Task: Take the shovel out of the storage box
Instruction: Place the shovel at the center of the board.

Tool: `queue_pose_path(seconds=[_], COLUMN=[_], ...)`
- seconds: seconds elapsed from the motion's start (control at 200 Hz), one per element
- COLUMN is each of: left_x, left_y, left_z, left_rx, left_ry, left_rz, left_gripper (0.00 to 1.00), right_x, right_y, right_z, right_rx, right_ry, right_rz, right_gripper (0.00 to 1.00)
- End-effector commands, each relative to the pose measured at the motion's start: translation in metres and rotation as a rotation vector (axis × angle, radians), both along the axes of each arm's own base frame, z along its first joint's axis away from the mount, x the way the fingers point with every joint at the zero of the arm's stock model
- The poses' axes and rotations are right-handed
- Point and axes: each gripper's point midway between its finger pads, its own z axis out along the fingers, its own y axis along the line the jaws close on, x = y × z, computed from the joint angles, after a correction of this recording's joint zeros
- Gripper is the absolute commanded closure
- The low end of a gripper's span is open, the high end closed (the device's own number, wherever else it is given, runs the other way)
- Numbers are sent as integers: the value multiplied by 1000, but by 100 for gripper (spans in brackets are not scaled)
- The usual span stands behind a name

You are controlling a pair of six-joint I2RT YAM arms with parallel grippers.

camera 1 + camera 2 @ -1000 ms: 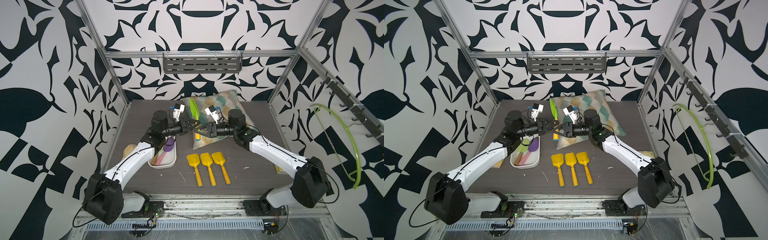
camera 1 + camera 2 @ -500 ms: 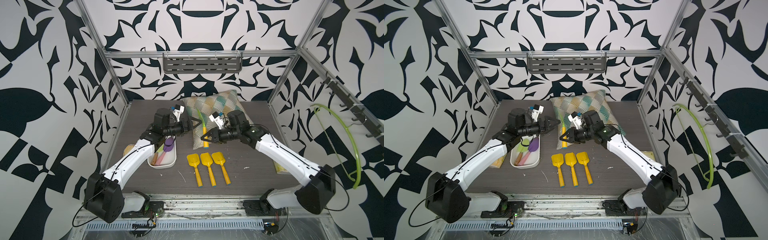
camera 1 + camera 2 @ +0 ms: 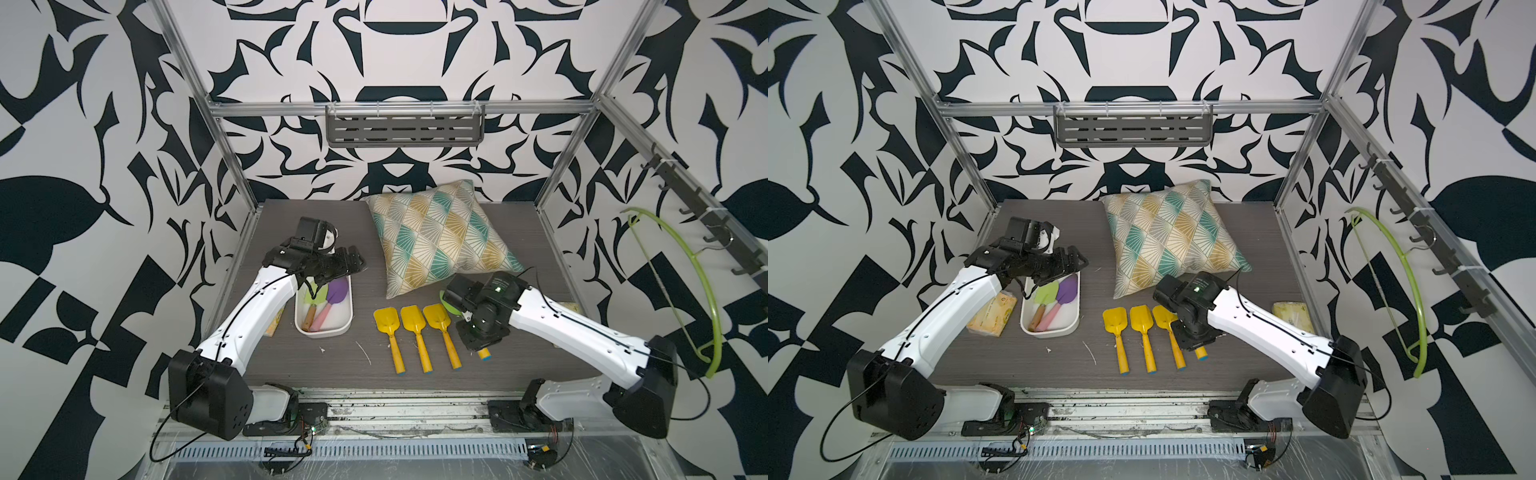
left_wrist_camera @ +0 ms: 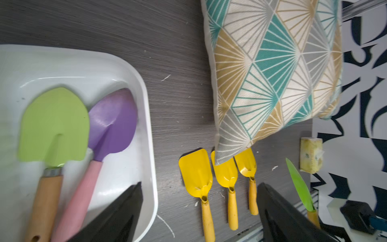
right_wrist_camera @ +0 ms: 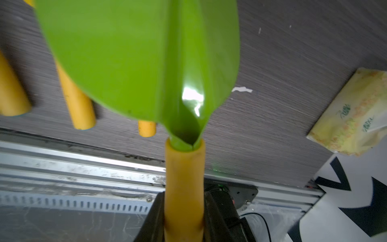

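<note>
The white storage box (image 3: 324, 333) (image 3: 1050, 333) (image 4: 146, 104) stands left of centre. In it lie a green shovel with a wooden handle (image 3: 316, 296) (image 4: 54, 125) and a purple shovel with a pink handle (image 3: 336, 291) (image 4: 113, 119). My left gripper (image 3: 345, 266) (image 4: 200, 186) hovers open and empty over the box's far end. My right gripper (image 3: 478, 332) (image 5: 184, 201) is shut on the yellow handle (image 5: 184, 178) of a green-bladed shovel (image 3: 446, 301) (image 5: 136, 52), held low over the table just right of three yellow shovels (image 3: 415, 328). The right arm hides most of it in both top views.
A patterned pillow (image 3: 440, 237) lies at the back, its corner close to the yellow shovels. One tissue packet (image 3: 992, 316) sits left of the box, another (image 3: 1289, 313) by the right edge. A green hanger (image 3: 702, 291) hangs on the right wall.
The left gripper opened, let go of the green-bladed shovel and drew back over the box. The right arm carried that shovel from mid-air down beside the yellow shovels.
</note>
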Motion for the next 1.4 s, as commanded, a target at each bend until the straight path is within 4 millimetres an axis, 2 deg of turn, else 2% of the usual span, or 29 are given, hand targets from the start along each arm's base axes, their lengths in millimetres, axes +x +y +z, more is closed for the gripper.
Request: queue_pose_path(seconds=[0.0,0.07,0.22,0.52,0.615,0.73,0.865,0.96,1.16,1.395], left_x=[-10,-12,-14,-13,-14,-11,-11,-12,-14,-15], left_y=[15,13,13,13,14,14,14,15,17,19], left_z=[-11,-18,-34,-39,-40,-41,-46,-46,-48,-47], left_rx=[94,84,91,102,110,112,111,116,124,132], left_ry=[47,69,113,121,119,98,107,104,102,95], left_rz=[-1,-2,0,-15,-17,-15,-16,-18,-18,-19], left_gripper=[8,7,8,8,8,8,8,8,8,7], right_x=[4,5,11,20,20,26,28,25,14,11], right_y=[-17,-21,-16,-24,-24,-20,-31,-31,-23,-16], right_z=[-6,-17,-36,-79,-84,-81,-86,-94,-110,-118], right_rx=[-113,-166,-188,-269,-259,-224,-280,-278,-225,-179], right_ry=[-17,3,19,61,69,37,59,92,165,208], right_rz=[5,9,26,11,-2,-16,-21,-15,-36,-46], right_gripper=[100,100,100,100,100,100,100,100,88,77])
